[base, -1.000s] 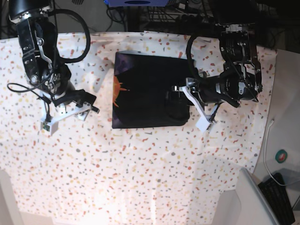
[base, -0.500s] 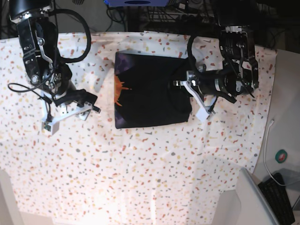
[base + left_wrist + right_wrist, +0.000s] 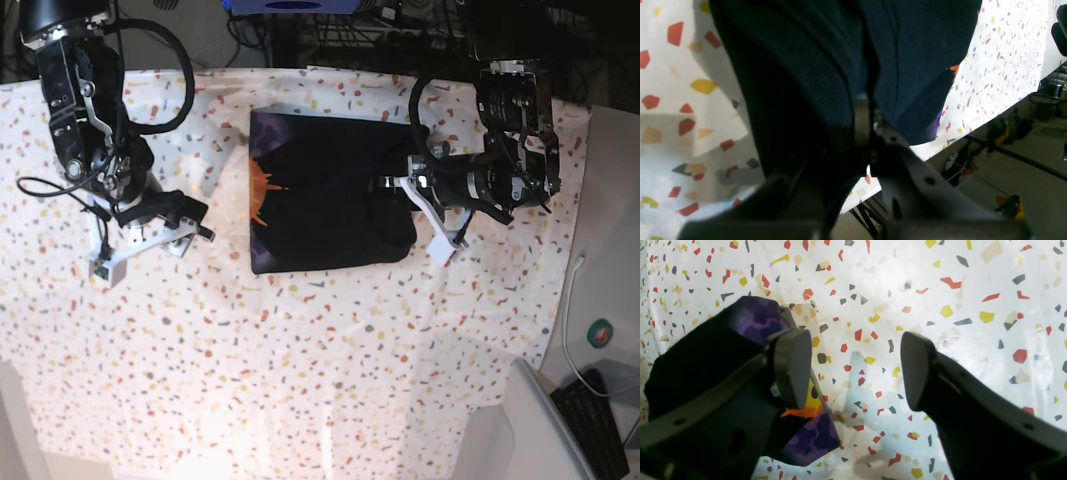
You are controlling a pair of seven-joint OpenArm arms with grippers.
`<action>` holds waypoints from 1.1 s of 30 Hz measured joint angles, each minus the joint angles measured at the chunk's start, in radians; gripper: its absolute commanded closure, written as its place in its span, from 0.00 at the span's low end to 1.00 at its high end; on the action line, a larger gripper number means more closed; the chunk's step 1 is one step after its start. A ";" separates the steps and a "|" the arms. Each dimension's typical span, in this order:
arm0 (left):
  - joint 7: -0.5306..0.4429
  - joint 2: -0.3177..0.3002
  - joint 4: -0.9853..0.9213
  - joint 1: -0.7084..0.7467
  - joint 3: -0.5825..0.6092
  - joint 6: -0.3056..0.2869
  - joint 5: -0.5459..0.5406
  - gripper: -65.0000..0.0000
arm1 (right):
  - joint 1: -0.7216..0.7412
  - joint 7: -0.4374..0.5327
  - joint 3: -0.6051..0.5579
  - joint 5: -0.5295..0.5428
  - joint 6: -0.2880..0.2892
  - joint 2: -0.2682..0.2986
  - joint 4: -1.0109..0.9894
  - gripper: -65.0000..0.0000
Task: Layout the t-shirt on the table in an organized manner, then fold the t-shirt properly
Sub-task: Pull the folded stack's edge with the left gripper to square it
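Left fingers buried in t-shirt folds.

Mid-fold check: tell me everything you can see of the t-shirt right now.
The t-shirt is black soft fabric, folded into a rough rectangle lying on the speckled table towards its far side. A purple-and-orange print runs along the edge nearest the open right gripper, which is not touching it. The opposite edge is bunched and lifted where the left gripper is shut on the cloth. No label shows.

Black arms, looped black cables, white tool brackets.
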 measured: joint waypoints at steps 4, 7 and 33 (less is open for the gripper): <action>0.000 -0.014 0.000 0.002 0.000 0.000 0.002 0.64 | 0.000 -0.001 -0.003 0.002 0.000 -0.020 0.000 0.40; -0.003 -0.038 0.003 0.009 -0.002 0.000 0.003 0.30 | 0.000 0.000 -0.002 -0.003 0.000 -0.021 0.000 0.39; 0.000 -0.092 0.136 0.137 0.042 -0.004 -0.014 0.11 | 0.025 0.056 -0.060 -0.003 0.001 -0.019 -0.087 0.39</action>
